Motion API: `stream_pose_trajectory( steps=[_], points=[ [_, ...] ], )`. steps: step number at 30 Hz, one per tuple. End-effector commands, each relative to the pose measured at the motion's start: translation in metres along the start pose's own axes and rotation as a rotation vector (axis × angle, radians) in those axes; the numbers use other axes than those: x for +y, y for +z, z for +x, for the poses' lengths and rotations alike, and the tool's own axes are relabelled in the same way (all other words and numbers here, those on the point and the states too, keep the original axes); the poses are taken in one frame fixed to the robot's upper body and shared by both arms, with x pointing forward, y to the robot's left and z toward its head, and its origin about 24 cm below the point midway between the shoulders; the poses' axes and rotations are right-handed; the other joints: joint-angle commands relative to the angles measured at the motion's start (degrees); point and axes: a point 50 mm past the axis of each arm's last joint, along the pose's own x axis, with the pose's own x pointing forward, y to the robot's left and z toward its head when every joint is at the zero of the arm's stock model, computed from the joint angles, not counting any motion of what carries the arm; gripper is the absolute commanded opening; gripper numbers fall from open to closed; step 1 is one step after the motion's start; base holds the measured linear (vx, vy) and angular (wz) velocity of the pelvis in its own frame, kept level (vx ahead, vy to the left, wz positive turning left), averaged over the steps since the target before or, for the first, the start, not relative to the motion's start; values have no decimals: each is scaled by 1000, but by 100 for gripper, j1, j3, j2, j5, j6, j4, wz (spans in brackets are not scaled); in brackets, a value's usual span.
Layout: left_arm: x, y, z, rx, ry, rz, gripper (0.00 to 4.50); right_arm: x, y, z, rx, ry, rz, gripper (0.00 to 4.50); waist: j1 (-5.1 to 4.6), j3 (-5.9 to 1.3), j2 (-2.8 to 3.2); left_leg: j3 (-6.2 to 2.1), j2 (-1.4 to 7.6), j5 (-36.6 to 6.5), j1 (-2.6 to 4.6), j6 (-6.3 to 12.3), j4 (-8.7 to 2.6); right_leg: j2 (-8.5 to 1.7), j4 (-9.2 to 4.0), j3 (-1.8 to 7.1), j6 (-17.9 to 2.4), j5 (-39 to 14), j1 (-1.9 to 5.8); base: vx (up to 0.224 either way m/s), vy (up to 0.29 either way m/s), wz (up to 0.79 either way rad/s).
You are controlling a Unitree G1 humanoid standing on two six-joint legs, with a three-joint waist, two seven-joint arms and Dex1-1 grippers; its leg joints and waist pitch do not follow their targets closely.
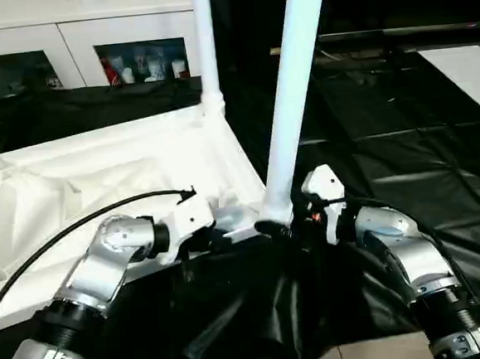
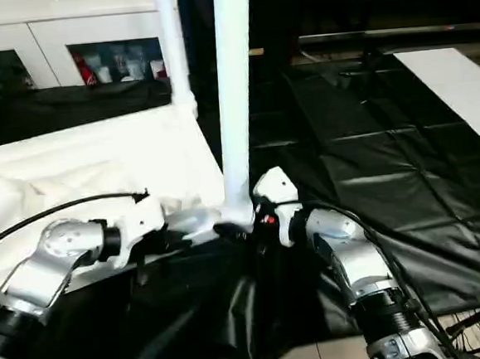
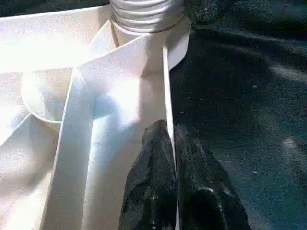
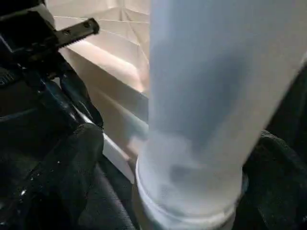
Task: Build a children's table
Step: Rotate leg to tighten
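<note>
Two white tapered tube legs [image 1: 294,100] are seen upright in corner sockets of the upturned white plastic tabletop [image 1: 98,178] on the black-sheeted surface [image 1: 405,158]. Its rim is pinched by the left gripper [image 3: 170,143]; the right gripper [image 4: 168,158] is spread around the near leg.

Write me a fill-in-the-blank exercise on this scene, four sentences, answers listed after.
1. The tabletop lies upside down on a table draped with a ____ sheet.
2. The left gripper is shut on the tabletop's thin ____.
3. The right gripper's fingers stand ____ on either side of the near leg.
4. Behind the tabletop stands a white ____ with glass doors.

Missing words: black; side wall (rim); open; cabinet
</note>
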Motion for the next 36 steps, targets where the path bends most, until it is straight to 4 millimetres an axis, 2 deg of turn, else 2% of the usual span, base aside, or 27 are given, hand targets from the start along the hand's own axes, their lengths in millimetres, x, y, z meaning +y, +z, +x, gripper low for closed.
stream_pose_trajectory(
  steps=[1, 8, 15, 20, 21, 29, 33, 36],
  points=[
    [-1, 9, 2, -44, -15, 39, 0, 5, 0, 5, -8, 48, -14, 445, 11, -318, 0, -26, 228, -807, 117, 232, -321, -424, -304, 255, -1329, -19, 308, 0, 0, 0],
    [-2, 7, 2, -45, -23, 39, 0, 3, -5, 6, -1, 31, -1, 389, 25, -361, -6, -29, 206, -604, 96, 364, -267, -417, -248, 241, -1393, 268, 326, 0, 0, 0],
    [-1, 6, 2, -40, -31, 38, 0, 2, -10, 5, 15, 35, -5, 338, 29, -360, 5, -37, 207, -733, 98, 308, -259, -408, -244, 236, -1402, 98, 325, 0, 0, 0],
    [-1, 5, 3, -36, -33, 40, 0, 2, -14, 4, 30, 38, -15, 303, 35, -371, 7, -39, 201, -711, 95, 309, -239, -401, -225, 235, -1425, 165, 328, 0, 0, 0],
    [-1, 5, 3, -36, -33, 40, 0, 2, -14, 4, 30, 38, -15, 282, 35, -373, 7, -39, 200, -702, 97, 319, -236, -402, -225, 235, -1427, 180, 327, 0, 0, 0],
    [0, 5, 4, -35, -27, 38, 0, 5, -22, 7, 47, 34, -3, 265, 40, -375, 6, -40, 196, -727, 90, 345, -221, -403, -217, 228, -1465, 146, 328, 0, 0, 0],
    [1, 4, 6, -33, -11, 32, 0, 10, -29, 11, 66, 27, 8, 264, 36, -360, 2, -44, 198, -879, 96, 272, -233, -408, -241, 232, -1413, -142, 316, 0, 0, 0],
    [1, 5, 7, -38, -2, 28, 0, 10, -32, 14, 74, 6, 20, 264, 28, -338, -2, -47, 197, -1104, 102, 162, -251, -413, -273, 245, -1327, -561, 305, 0, 0, 0]
  ],
)
